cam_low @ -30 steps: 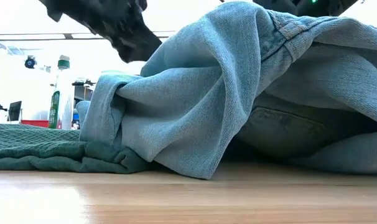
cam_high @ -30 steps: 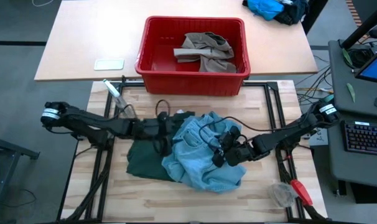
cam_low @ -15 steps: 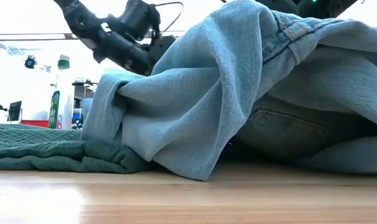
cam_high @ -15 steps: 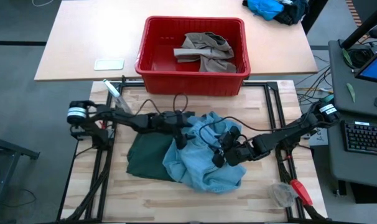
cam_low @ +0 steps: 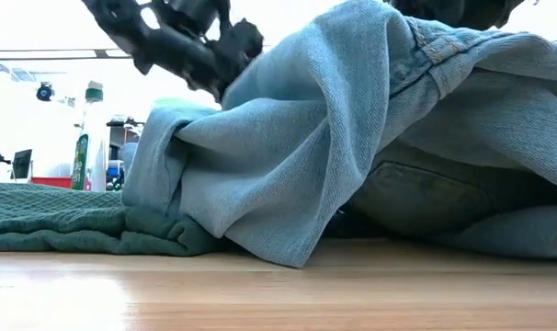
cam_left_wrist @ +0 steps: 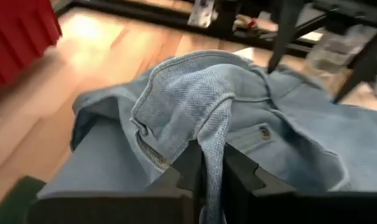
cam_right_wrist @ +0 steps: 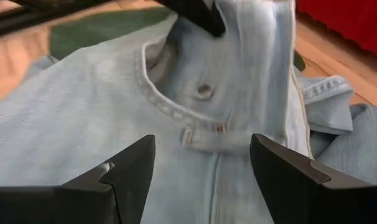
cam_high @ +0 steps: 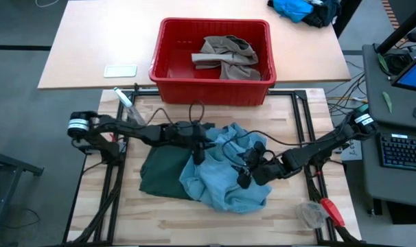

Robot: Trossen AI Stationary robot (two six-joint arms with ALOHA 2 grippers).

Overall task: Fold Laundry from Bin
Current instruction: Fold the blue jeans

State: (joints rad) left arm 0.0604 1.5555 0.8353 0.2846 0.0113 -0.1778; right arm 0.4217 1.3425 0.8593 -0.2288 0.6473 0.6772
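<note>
Near table edge: from my low view I see the wooden work table [cam_low: 260, 294] running bare up to the heap of garments.
Denim trousers: the light blue denim trousers [cam_high: 225, 171] lie crumpled at the middle of this table, the bulk bunched up in folds; in my low view they fill most of the frame [cam_low: 352, 138].
Green shorts: the dark green shorts [cam_high: 160, 175] lie flat under and to the left of the denim, a strip of them showing at table level [cam_low: 67, 221].
Left gripper: my left gripper [cam_high: 198, 145] sits at the upper left edge of the denim heap. In its wrist view I see both fingers [cam_left_wrist: 241, 177] pressed together on a raised fold of the denim [cam_left_wrist: 201, 106]; it is clamped on the trousers.
Right gripper: my right gripper [cam_high: 246, 173] hovers over the right part of the denim. In its wrist view the fingers [cam_right_wrist: 129, 171] stand wide apart above the waistband and button [cam_right_wrist: 204, 90], holding nothing.
Bin: the red bin [cam_high: 163, 68] stands on the lighter table beyond the work table, near its front edge.
Bin contents: one khaki-taupe garment [cam_high: 228, 56] lies bunched inside the bin, toward its right side.
Far corner: a bright blue cloth heap [cam_high: 294, 9] lies at the far right corner.
</note>
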